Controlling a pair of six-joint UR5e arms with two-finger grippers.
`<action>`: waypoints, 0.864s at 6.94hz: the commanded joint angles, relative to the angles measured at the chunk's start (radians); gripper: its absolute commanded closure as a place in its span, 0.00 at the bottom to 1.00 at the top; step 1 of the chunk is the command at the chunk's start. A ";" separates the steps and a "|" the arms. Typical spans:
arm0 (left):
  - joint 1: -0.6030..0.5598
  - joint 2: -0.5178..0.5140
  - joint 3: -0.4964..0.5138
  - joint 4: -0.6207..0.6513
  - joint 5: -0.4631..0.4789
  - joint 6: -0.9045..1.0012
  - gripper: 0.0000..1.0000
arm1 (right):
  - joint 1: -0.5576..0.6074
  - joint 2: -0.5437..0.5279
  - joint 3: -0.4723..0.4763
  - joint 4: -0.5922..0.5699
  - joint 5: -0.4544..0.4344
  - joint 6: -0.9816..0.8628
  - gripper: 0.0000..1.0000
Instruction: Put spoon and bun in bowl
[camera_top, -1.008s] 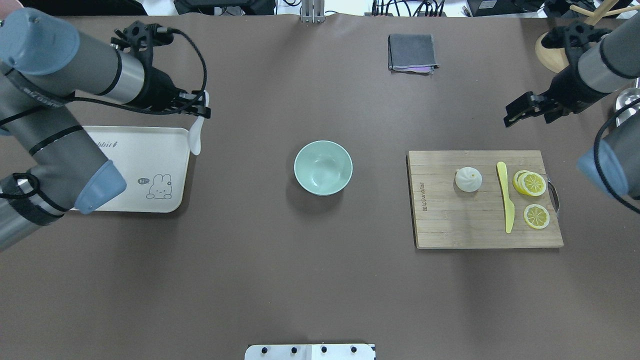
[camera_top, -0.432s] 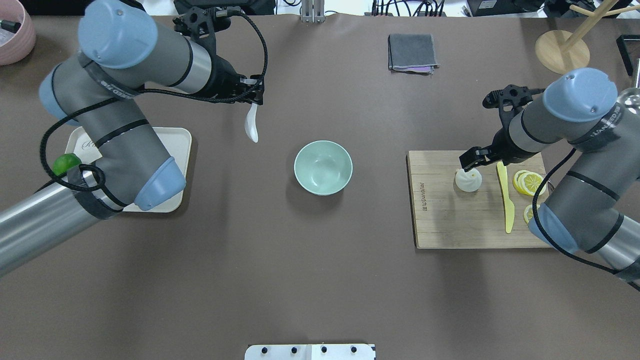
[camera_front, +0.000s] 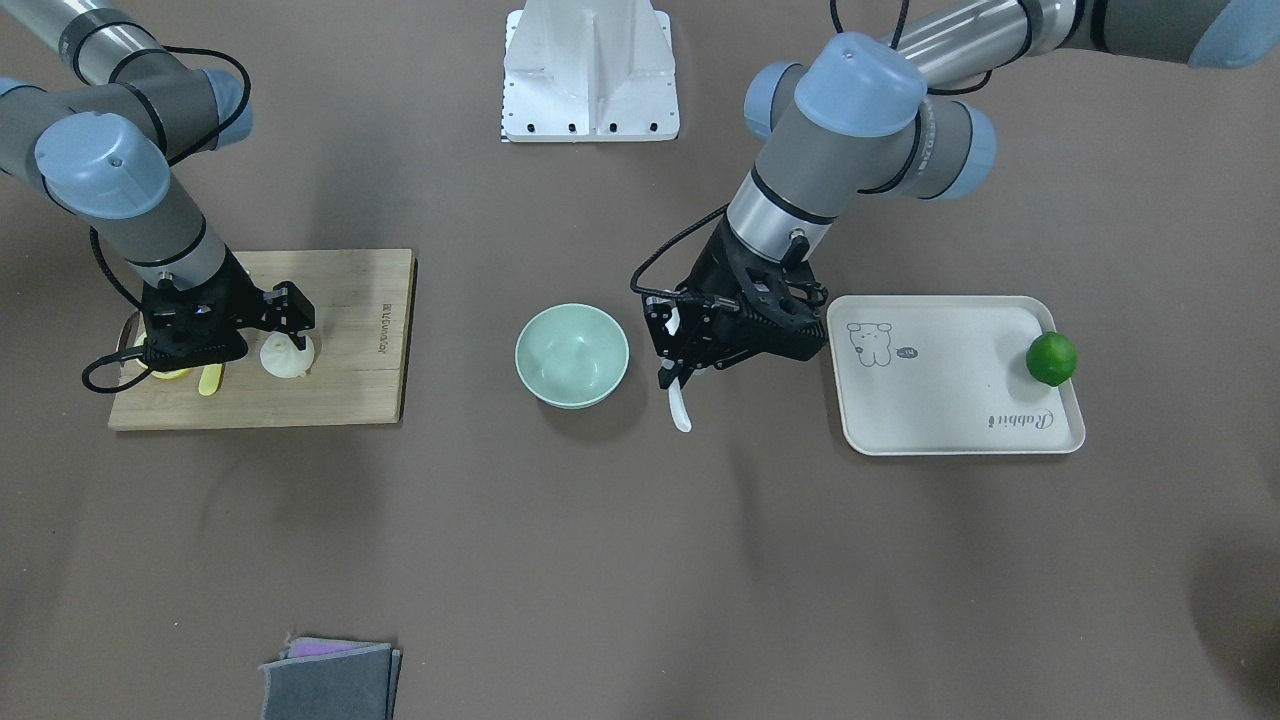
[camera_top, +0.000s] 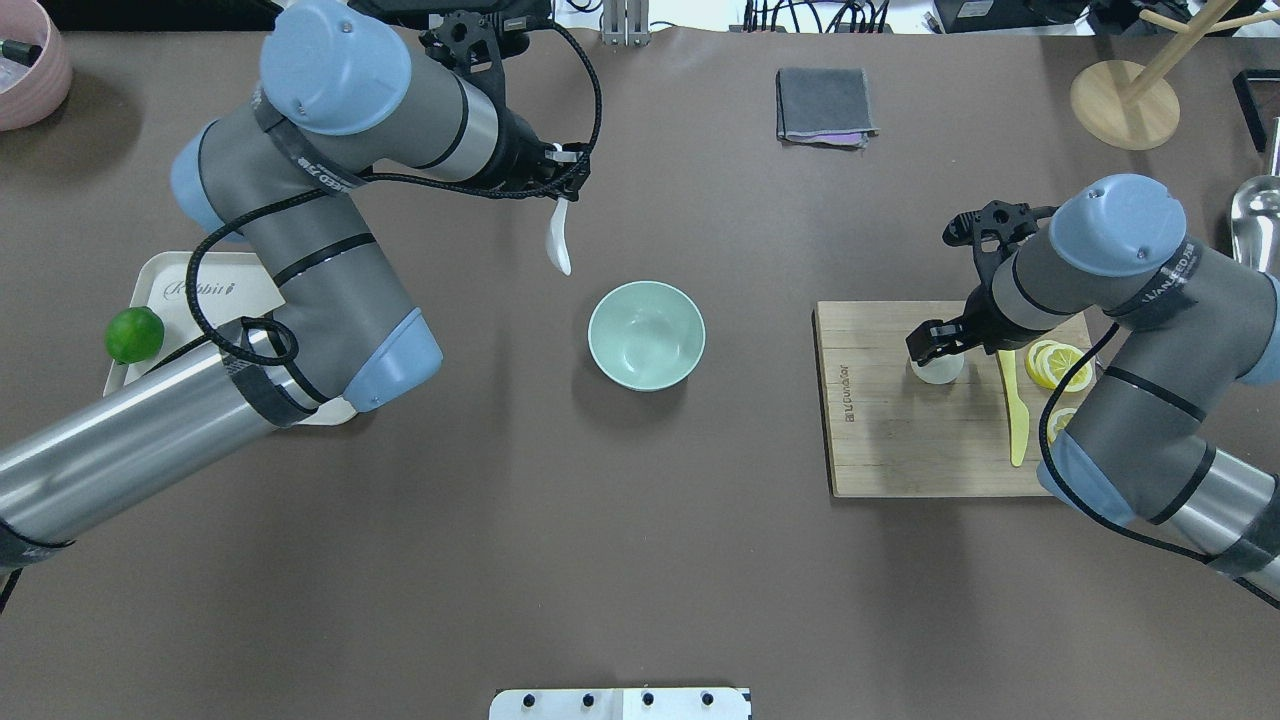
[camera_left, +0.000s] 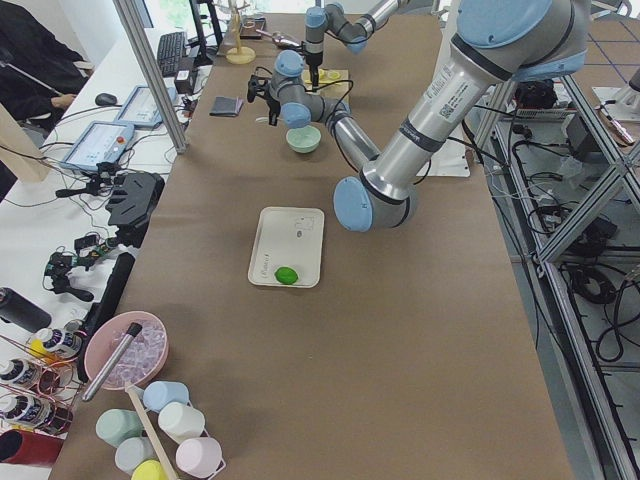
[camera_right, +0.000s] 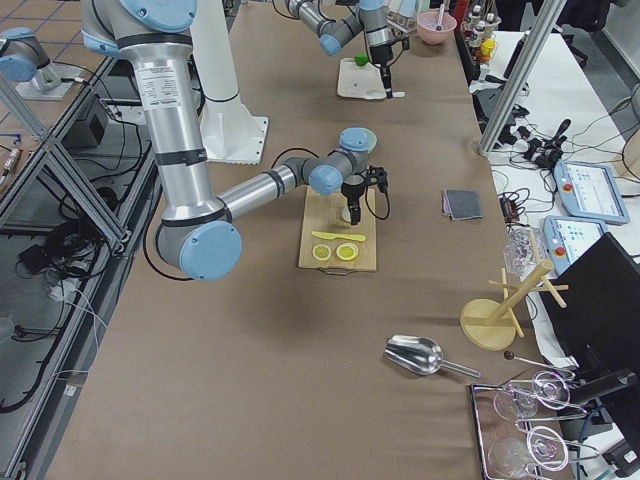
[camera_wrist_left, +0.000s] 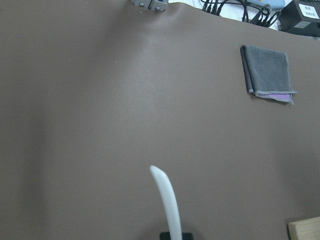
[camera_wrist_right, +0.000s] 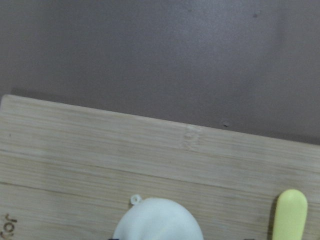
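My left gripper (camera_top: 566, 195) is shut on the handle of the white spoon (camera_top: 557, 245), which hangs scoop down above the table. It is just beyond and to the left of the mint-green bowl (camera_top: 646, 335). In the front view the spoon (camera_front: 680, 405) hangs beside the bowl (camera_front: 572, 355), not over it. The left wrist view shows the spoon (camera_wrist_left: 167, 205) over bare table. My right gripper (camera_top: 932, 345) is open and low over the white bun (camera_top: 940, 372) on the cutting board (camera_top: 900, 440), jaws either side of it. The bun (camera_wrist_right: 157, 220) fills the lower edge of the right wrist view.
A yellow knife (camera_top: 1015, 420) and lemon slices (camera_top: 1062, 365) lie on the board to the right of the bun. An off-white tray (camera_front: 950, 400) with a green lime (camera_front: 1051, 358) sits under my left arm. A grey cloth (camera_top: 824, 105) lies at the far side of the table.
My left arm has carried the spoon rightward from the tray to near the bowl. My right arm has swung in from the far right and come down over the bun.
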 joint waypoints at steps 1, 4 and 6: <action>0.026 -0.042 0.037 -0.006 0.055 -0.004 1.00 | -0.013 0.003 -0.003 0.001 0.002 0.025 0.99; 0.040 -0.071 0.130 -0.087 0.090 -0.005 1.00 | 0.031 0.021 0.040 0.000 0.017 0.054 1.00; 0.099 -0.111 0.195 -0.116 0.187 -0.037 1.00 | 0.065 0.064 0.038 -0.011 0.054 0.066 1.00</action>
